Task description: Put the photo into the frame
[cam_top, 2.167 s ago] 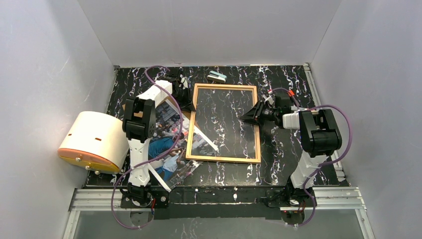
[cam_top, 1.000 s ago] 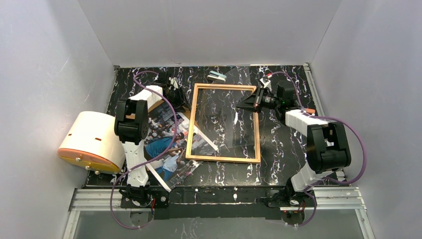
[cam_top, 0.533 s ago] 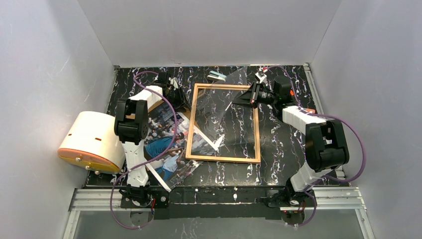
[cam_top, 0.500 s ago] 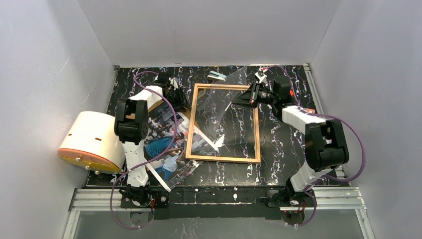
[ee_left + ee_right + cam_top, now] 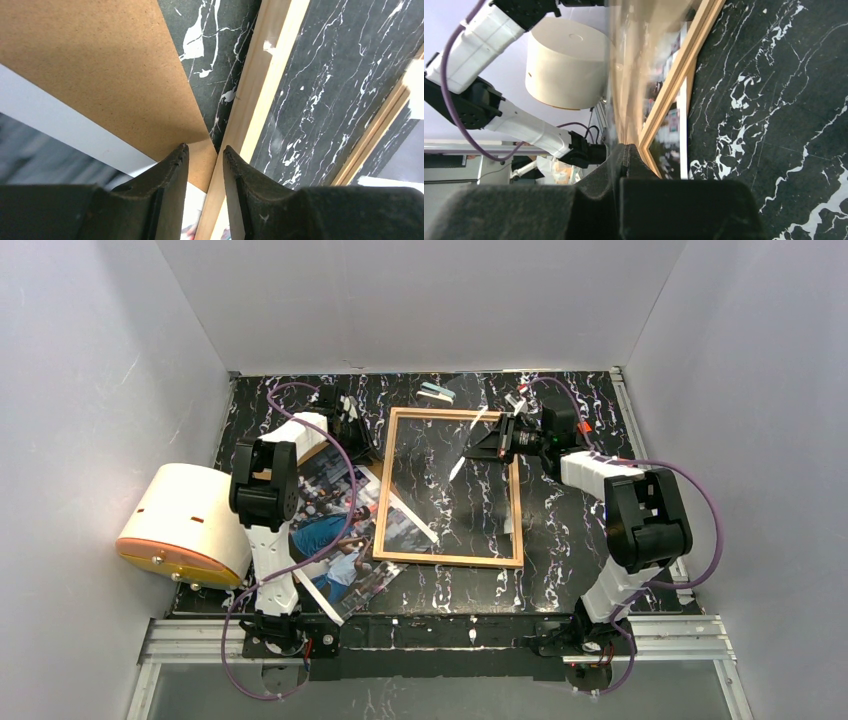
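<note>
Backing board (image 5: 100, 65) overlaps photo (image 5: 335, 540); right tool (image 5: 624, 150) holds clear pane (image 5: 618, 95) above frame (image 5: 450, 560).

The white left arm (image 5: 268, 545) is covering much of the glossy colour photo of people in blue (image 5: 318, 535), and a strip of it is lying hidden under the thin light-wood frame (image 5: 450, 561). The plain brown backing board (image 5: 100, 70) is running off the left wrist picture's edges. The thin clear pane (image 5: 616, 90) is showing only as a blurred, edge-on streak. The small teal-and-white item (image 5: 436, 393) is appearing too small to identify.
</note>
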